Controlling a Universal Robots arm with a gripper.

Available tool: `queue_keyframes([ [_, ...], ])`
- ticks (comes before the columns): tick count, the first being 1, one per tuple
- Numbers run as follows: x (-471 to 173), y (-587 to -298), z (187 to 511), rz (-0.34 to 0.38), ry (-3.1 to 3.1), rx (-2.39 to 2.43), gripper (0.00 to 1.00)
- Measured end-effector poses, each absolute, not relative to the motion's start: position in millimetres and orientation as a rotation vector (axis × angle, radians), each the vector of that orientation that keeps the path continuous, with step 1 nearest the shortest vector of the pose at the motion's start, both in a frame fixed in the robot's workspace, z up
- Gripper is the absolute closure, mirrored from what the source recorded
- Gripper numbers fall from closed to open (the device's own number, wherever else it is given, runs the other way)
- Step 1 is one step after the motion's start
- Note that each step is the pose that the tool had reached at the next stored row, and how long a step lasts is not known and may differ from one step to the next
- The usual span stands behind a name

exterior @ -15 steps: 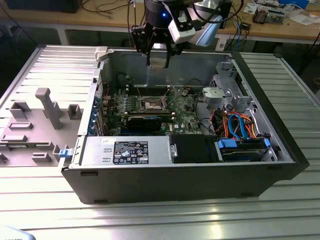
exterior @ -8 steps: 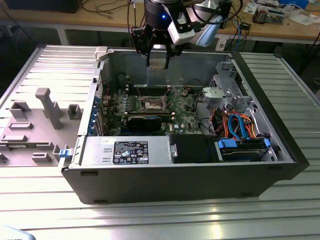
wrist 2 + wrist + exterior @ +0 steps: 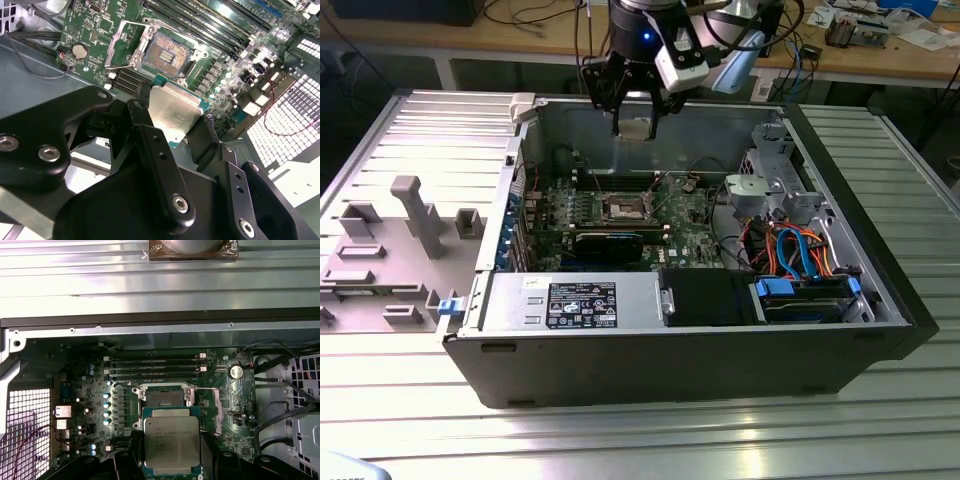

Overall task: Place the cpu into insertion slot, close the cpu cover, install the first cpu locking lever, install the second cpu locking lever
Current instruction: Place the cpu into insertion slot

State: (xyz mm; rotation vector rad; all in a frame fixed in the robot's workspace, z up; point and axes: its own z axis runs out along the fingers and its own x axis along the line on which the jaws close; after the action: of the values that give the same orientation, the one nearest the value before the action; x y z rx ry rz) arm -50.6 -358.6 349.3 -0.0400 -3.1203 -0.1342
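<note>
Arm points straight down; the tool [image 3: 634, 124] pinches the cpu [image 3: 171, 440], at twelve o'clock from the insertion slot [image 3: 623, 208] in the exterior view.

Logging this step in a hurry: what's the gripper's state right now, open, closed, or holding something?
Gripper: closed on the cpu, held up off the board; the insertion slot is uncovered and empty.
</note>
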Motion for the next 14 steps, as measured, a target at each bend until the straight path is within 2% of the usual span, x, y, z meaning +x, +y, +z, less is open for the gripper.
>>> queue_keyframes([
  [14, -51.2, -358.6, 345.3, -0.134, -3.120, -0.040, 0.45],
])
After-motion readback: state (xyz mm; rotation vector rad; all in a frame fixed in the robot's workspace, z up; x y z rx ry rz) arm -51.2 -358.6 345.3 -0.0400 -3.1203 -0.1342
